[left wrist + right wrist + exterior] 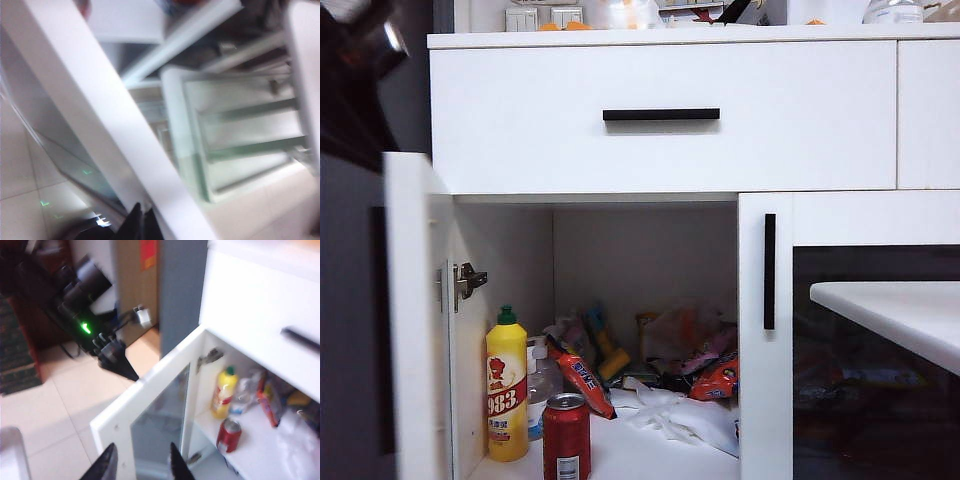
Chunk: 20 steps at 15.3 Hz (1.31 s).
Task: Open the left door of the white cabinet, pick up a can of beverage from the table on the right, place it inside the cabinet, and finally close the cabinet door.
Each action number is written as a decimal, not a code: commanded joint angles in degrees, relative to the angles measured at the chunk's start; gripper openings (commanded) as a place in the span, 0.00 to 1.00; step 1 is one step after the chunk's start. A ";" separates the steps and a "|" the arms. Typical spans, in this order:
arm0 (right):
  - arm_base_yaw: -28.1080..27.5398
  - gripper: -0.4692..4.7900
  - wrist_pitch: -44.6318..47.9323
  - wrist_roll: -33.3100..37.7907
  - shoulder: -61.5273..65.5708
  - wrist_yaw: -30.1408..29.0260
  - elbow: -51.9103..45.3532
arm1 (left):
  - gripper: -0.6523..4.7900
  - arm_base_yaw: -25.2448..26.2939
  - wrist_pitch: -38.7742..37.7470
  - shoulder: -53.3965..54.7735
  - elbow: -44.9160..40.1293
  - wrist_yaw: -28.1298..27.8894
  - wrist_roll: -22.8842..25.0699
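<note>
The left door (418, 320) of the white cabinet (660, 110) is seen swung wide open, edge-on to the exterior camera, its hinge (467, 281) exposed on the inner side. The can of beverage (566, 437) is stood upright on the cabinet floor near the front edge, its long axis vertical and its silver rim facing up, just beside the taller yellow bottle (507, 390), which is also upright with its green cap on top. Snack packets (698, 360) and a crumpled white bag (680, 415) are heaped behind them. The right door (766, 330) is kept closed, and a corner of the table (895, 315) is shown at the right.

The left gripper (120, 362) is pictured outside the open door, at its top edge, with its fingers pressed together and nothing held. The right gripper (140, 465) is held above and in front of the door, its two fingers spread partway apart and nothing between them.
</note>
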 commanded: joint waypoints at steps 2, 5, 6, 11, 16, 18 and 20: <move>-0.50 0.34 -0.68 -0.35 -2.32 1.29 0.28 | 0.11 -4.13 8.96 6.99 0.00 0.61 -2.05; -0.57 0.34 -4.85 -0.39 -2.95 3.89 0.26 | 0.11 -9.40 21.75 12.39 0.00 0.59 0.31; -0.57 0.34 -5.81 -0.39 -2.82 3.91 0.11 | 0.11 -10.58 26.40 13.03 0.00 0.57 0.39; -0.57 0.34 -6.88 -0.42 -2.78 7.17 -0.15 | 0.11 -12.66 44.35 17.42 0.00 -0.04 0.42; -0.57 0.34 -6.86 -0.79 -2.54 8.94 -0.57 | 0.11 -15.23 59.78 27.21 0.02 -9.51 1.86; -0.57 0.34 -6.95 -0.79 -2.54 8.96 -0.57 | 0.11 -16.59 70.93 32.96 1.07 -11.15 1.79; -0.57 0.34 -7.28 -0.76 -2.54 8.96 -0.57 | 0.11 -16.81 72.13 36.74 3.78 -12.13 2.08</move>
